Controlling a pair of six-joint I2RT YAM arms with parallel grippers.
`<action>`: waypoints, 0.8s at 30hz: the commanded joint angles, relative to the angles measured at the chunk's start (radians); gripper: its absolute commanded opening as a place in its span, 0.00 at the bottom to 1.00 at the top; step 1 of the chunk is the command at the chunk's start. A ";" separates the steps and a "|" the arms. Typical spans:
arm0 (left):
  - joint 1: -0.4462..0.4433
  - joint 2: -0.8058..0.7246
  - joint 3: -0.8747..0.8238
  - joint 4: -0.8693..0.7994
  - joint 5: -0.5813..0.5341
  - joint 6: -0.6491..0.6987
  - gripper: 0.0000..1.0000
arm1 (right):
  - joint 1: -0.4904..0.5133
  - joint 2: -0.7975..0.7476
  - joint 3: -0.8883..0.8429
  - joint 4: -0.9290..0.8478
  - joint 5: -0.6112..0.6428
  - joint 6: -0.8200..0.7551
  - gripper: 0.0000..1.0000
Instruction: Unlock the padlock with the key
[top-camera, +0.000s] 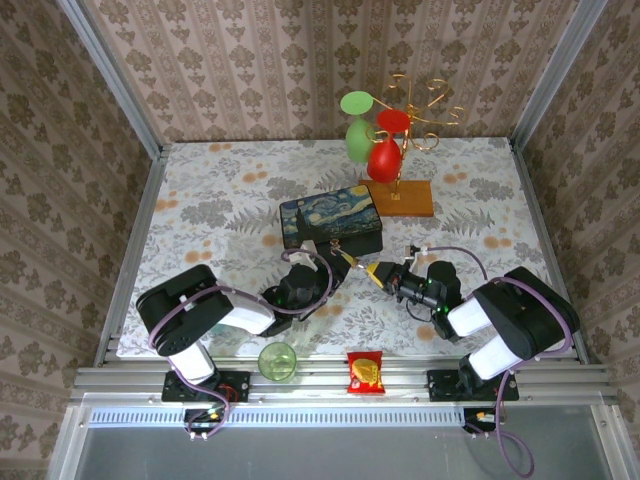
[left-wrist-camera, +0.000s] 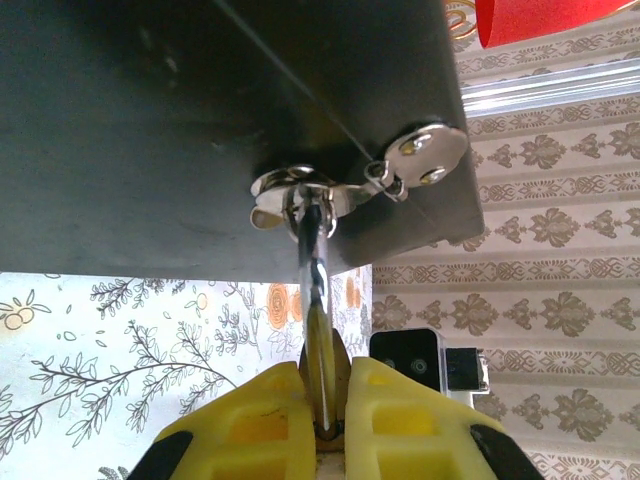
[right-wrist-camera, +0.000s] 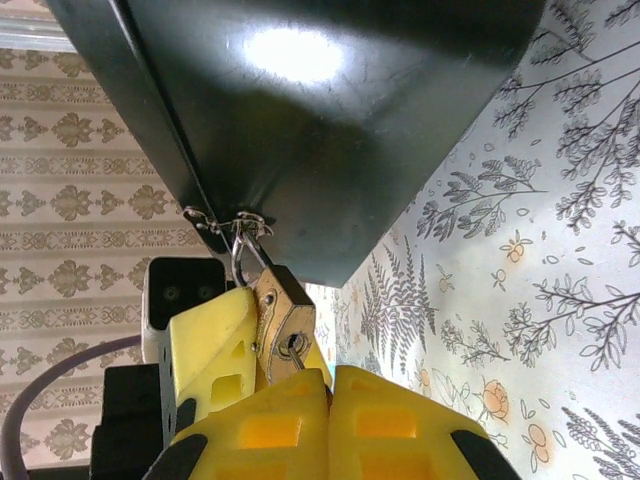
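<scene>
The small brass padlock hangs by its thin silver shackle from the latch of the dark painted box. My left gripper is shut on the padlock body, seen edge-on between its yellow fingers. Only the thin blade of the key shows, set in the keyhole on the padlock's end face. My right gripper is shut on the key, close under the lock. From above, the left gripper and the right gripper meet at the box's near side.
A gold stand with red and green cups stands on a wooden base behind the box. A green cup and a red snack packet lie at the near edge. Patterned walls enclose the table.
</scene>
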 joint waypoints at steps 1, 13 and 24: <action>-0.010 -0.025 0.019 0.086 -0.006 0.003 0.00 | 0.023 0.022 0.036 0.009 0.012 -0.022 0.00; -0.024 0.016 0.008 0.155 -0.006 -0.033 0.00 | 0.037 0.028 0.055 0.014 0.039 -0.013 0.00; -0.028 0.026 -0.003 0.181 -0.010 -0.034 0.00 | -0.002 0.002 0.045 0.013 0.009 -0.010 0.00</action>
